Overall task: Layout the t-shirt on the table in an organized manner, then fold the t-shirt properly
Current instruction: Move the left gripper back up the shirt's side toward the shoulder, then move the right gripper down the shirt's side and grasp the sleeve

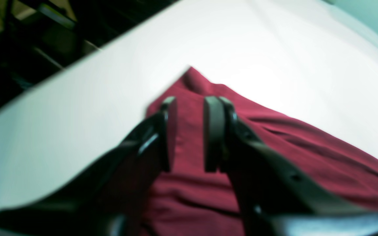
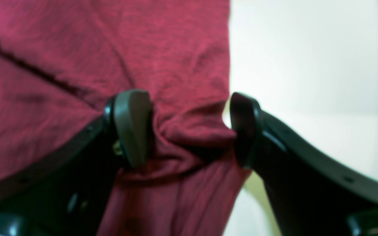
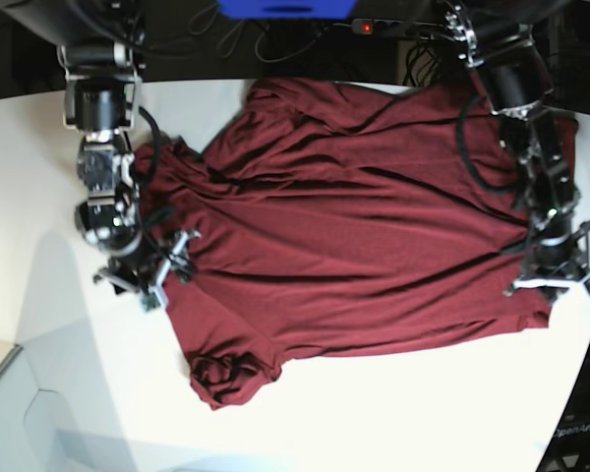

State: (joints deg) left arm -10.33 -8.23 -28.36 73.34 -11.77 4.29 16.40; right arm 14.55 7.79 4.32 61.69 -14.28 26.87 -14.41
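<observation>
Right tool straddles bunched t-shirt edge on table.

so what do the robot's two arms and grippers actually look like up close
Both arms are black and dark grey jointed segments with black cables looping beside them. The left gripper has flat, dark rectangular finger pads; the right gripper has rounded grey-black pads on curved black fingers with small holes.

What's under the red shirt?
The white table is under the t-shirt; bare tabletop shows around much of it. Whatever else might lie beneath is covered by the cloth, so it cannot be seen. Nothing visibly bulges except the bunched sleeve.
</observation>
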